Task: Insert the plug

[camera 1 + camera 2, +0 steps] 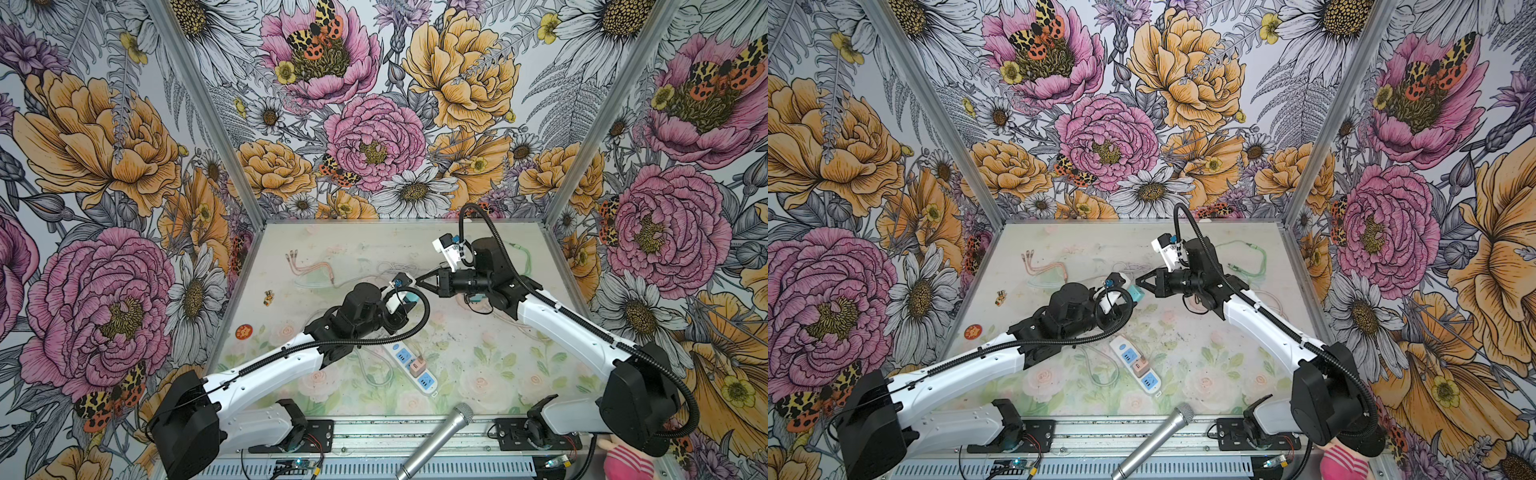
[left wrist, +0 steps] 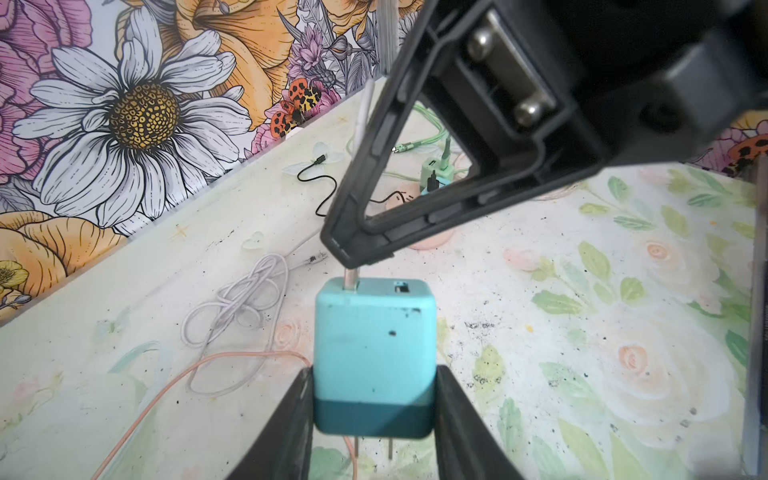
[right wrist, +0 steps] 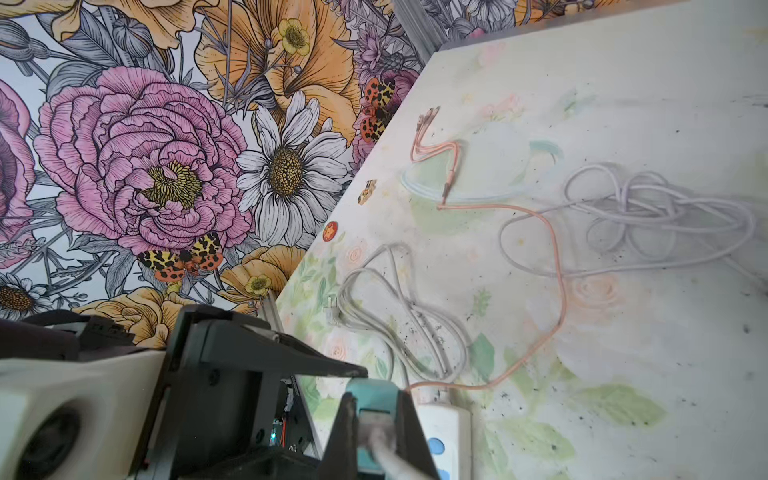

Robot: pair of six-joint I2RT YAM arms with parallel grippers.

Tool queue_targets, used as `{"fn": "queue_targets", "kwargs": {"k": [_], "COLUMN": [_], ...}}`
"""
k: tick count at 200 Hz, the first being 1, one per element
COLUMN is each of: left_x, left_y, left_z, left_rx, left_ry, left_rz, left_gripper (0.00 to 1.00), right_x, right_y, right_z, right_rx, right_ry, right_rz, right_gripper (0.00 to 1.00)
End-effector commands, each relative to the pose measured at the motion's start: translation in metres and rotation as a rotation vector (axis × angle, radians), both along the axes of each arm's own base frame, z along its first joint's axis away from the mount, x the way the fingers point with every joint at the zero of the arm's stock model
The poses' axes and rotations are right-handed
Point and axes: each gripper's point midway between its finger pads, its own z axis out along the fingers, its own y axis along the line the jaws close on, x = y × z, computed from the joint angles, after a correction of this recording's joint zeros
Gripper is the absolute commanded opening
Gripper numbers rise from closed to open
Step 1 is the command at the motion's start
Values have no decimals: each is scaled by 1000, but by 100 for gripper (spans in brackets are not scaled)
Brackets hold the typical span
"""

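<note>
> So where's the plug right now, in or out?

Partway, I'd say. My right gripper (image 2: 355, 255) has its fingers pinched shut on the USB plug (image 2: 351, 282), and the metal tip sits in one port on the end face of the teal charger block (image 2: 374, 332). A sliver of bare metal shows between my fingertips and that face, so I reckon it isn't seated yet. My left gripper (image 2: 374, 370) is clamped on the charger's two sides and holds it up clear of the table (image 2: 561, 311) (prongs (image 2: 390, 451) poking back toward that wrist).

> Which way is everything pointing? Any tips for the push?

The plug's long axis runs in line with the charger's own long axis, prongs to ports. In both top views that line lies roughly level across the table. The plug's nose aims toward the left arm, and its white cable (image 3: 390, 463) trails back toward the right wrist.

For the push, I'd drive straight along that axis with no twisting, and brace the left side so the block doesn't slide back in the grip. Watch the spare port (image 2: 401, 286) right beside it, because I don't want to hop over. If it binds, my guess is the plug's flipped, so back off rather than force it.
</note>
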Motion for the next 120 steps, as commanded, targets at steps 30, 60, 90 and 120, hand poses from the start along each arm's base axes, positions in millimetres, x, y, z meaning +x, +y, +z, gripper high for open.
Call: {"fn": "queue_targets", "kwargs": {"k": [30, 60, 90, 120], "left_x": [7, 5, 7, 12], "left_y": [12, 14, 14, 14], "left_z": [44, 48, 48, 48], "left_rx": [-128, -138, -137, -134], "left_ry": [-119, -139, -138, -140], "left_rz": [76, 71, 74, 84], "left_gripper": [28, 27, 26, 25], "right_x": [0, 0, -3, -7], "right_y": [-5, -1, 1, 3], "right_z": [7, 6, 4, 2], "right_rx": [-32, -22, -14, -4], "right_ry": [-34, -10, 10, 34], "right_rz": [-7, 5, 26, 46], "right_gripper": [0, 6, 43, 47]}}
